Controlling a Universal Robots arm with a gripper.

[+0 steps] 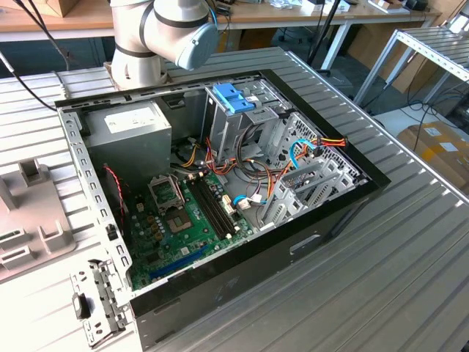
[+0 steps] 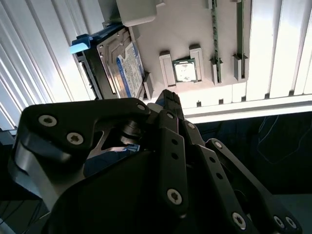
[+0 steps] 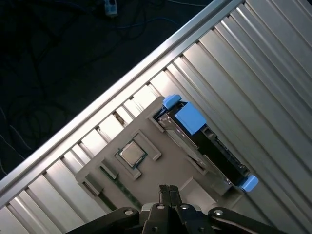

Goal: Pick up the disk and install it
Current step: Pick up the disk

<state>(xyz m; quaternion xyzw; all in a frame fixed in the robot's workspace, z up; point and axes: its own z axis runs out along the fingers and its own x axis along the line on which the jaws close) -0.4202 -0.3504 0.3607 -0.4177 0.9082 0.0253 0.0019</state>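
Observation:
The disk (image 3: pixel 207 148) stands on its edge in a slot of a grey holder tray (image 3: pixel 161 170). It has a silver body with blue plastic bracket ends. In the second wrist view the disk (image 2: pixel 122 66) shows its white-and-blue label. My gripper (image 3: pixel 169 191) hangs above the tray, apart from the disk and off to one side of it. Its fingers are shut together with nothing between them. In the second wrist view the gripper (image 2: pixel 168 97) points at the tray between the disk and a processor chip (image 2: pixel 185 70).
An open computer case (image 1: pixel 330 213) lies on the ribbed metal table, with a grey drive cage (image 1: pixel 234 110), a power-supply box (image 1: pixel 135 128) and a green motherboard (image 1: pixel 183 220). The holder tray (image 1: pixel 29 213) sits at the exterior view's left. It also carries memory sticks (image 2: pixel 214 39).

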